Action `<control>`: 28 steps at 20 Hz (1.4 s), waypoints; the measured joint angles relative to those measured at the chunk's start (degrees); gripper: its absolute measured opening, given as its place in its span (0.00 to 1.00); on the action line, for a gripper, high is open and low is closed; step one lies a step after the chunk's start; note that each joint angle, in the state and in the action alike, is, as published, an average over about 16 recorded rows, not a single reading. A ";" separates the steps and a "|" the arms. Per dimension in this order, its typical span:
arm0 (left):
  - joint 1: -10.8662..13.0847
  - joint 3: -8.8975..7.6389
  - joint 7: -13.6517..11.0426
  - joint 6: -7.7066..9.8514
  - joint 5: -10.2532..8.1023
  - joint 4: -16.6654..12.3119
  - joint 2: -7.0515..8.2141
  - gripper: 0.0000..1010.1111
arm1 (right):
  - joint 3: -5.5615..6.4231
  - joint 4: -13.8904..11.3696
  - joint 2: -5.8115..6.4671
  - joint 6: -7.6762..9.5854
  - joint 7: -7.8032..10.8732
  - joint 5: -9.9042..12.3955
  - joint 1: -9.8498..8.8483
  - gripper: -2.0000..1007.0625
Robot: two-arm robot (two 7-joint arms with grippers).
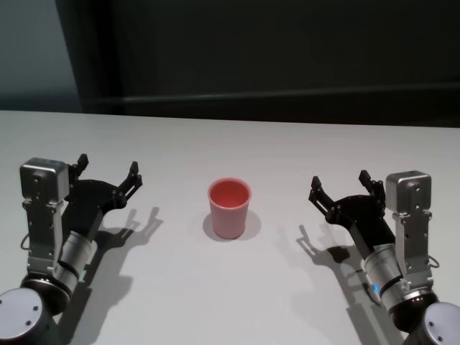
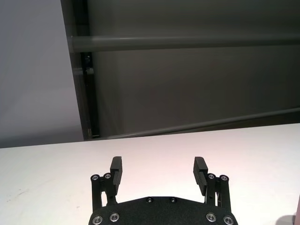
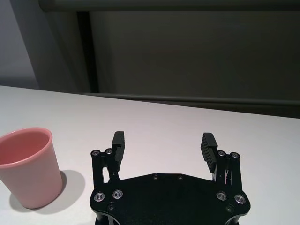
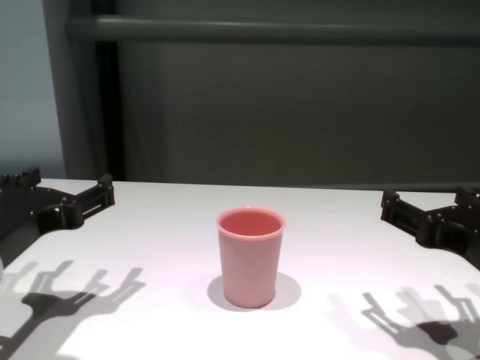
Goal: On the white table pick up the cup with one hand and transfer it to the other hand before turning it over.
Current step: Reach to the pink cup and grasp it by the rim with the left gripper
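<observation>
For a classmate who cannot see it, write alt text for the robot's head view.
A pink cup stands upright, mouth up, alone in the middle of the white table. The left hand and right hand hover open on either side of it, both well clear and empty, against a dark wall.

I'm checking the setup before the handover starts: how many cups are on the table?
1. The cup stands upright, mouth up, near the middle of the white table, between the open left gripper and the open right gripper, touching neither. No other cup shows in any view.
</observation>
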 joint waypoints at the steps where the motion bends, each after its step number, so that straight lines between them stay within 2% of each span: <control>1: 0.00 0.00 0.00 0.00 0.00 0.00 0.00 0.99 | 0.00 0.00 0.00 0.00 0.00 0.00 0.00 0.99; 28: 0.00 0.00 0.00 0.00 0.00 0.00 0.00 0.99 | 0.00 0.00 0.00 0.00 0.00 0.00 0.00 0.99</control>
